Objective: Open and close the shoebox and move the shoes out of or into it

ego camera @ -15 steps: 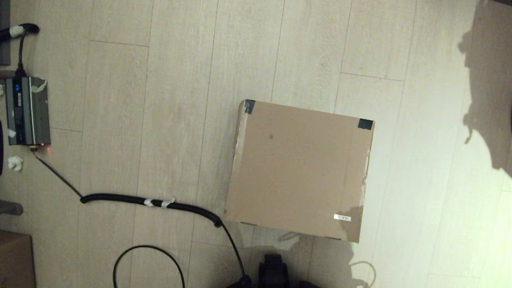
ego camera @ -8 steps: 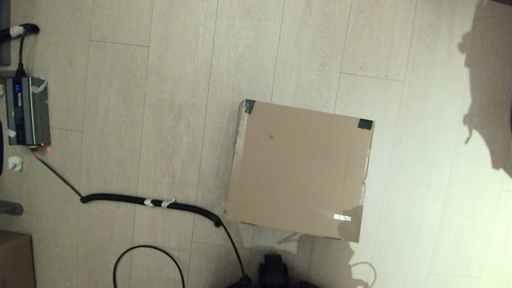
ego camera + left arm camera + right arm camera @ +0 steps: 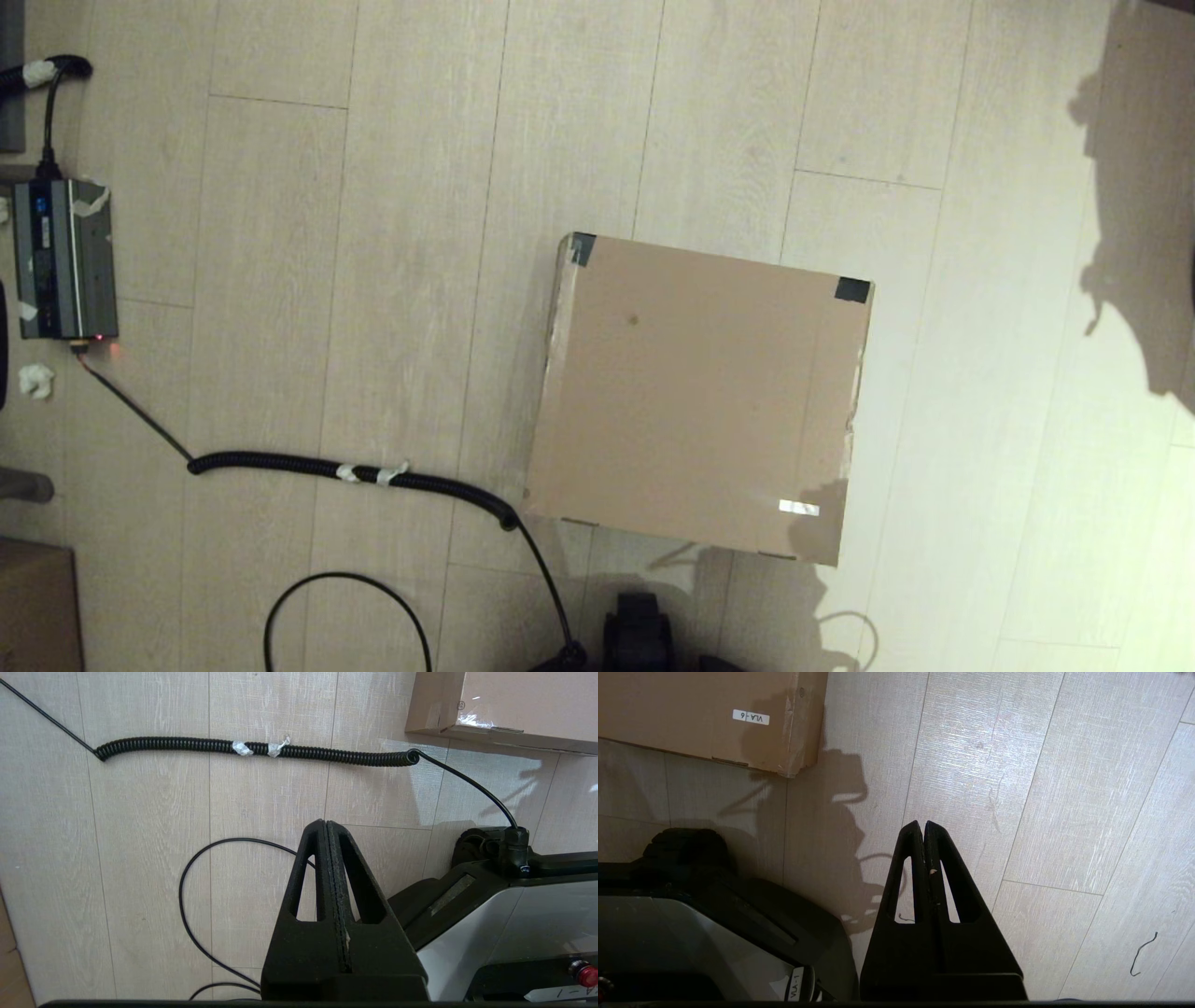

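Note:
The shoebox [image 3: 700, 397] is a large brown cardboard box lying on the floor with its lid down flat, black tape on its two far corners and a small silvery label near its right front corner. A corner of the shoebox [image 3: 504, 704] shows in the left wrist view, and the labelled corner of the shoebox [image 3: 705, 718] in the right wrist view. The shoes are not in sight. My left gripper [image 3: 325, 822] is shut and empty, raised by the robot's base, short of the box. My right gripper [image 3: 923, 823] is shut and empty, off the box's right front corner.
A coiled black cable [image 3: 355, 469] runs across the floor from a grey power unit [image 3: 63, 259] at the far left to the robot's base [image 3: 639, 630]. A thin black wire loop [image 3: 341, 607] lies in front. A smaller brown box [image 3: 33, 607] sits at the lower left.

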You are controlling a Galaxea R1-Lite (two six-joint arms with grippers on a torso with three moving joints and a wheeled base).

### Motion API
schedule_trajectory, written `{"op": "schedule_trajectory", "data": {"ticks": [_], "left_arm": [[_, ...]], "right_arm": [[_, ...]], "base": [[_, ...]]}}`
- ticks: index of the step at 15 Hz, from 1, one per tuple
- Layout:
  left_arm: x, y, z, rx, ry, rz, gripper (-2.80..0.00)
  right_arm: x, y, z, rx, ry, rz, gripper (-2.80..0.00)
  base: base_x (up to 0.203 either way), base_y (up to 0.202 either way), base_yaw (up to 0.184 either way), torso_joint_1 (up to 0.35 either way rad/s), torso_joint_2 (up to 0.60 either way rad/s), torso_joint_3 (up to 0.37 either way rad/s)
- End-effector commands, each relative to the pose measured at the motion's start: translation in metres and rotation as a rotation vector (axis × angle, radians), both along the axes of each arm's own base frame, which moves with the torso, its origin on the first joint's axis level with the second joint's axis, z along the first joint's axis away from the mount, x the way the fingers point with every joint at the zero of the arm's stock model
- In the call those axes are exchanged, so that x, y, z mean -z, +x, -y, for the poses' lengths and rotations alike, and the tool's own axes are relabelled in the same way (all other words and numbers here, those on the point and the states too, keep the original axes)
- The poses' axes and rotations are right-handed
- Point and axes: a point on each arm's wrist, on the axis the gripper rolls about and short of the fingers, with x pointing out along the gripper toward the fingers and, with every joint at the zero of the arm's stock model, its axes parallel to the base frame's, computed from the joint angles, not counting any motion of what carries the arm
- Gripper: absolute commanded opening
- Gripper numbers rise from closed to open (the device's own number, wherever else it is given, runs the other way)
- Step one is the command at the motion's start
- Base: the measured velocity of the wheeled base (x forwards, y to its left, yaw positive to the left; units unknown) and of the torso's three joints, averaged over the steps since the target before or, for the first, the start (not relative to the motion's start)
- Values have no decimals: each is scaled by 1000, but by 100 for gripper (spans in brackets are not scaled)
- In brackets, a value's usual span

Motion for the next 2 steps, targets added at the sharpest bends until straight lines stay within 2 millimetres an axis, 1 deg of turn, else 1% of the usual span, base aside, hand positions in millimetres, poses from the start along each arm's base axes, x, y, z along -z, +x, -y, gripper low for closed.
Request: {"op": "schedule_trajectory", "data": {"ticks": [1,2], "left_arm": [[0,0,0,0,1,2,-280],[0,0,0,-1,1,2,-280]], "right_arm": [[0,0,0,-1,-1,-4,-280],[0,0,0,0,-1,-4,-280]], "base": [[0,0,0,0,0,0],[0,0,0,0,0,0]]}}
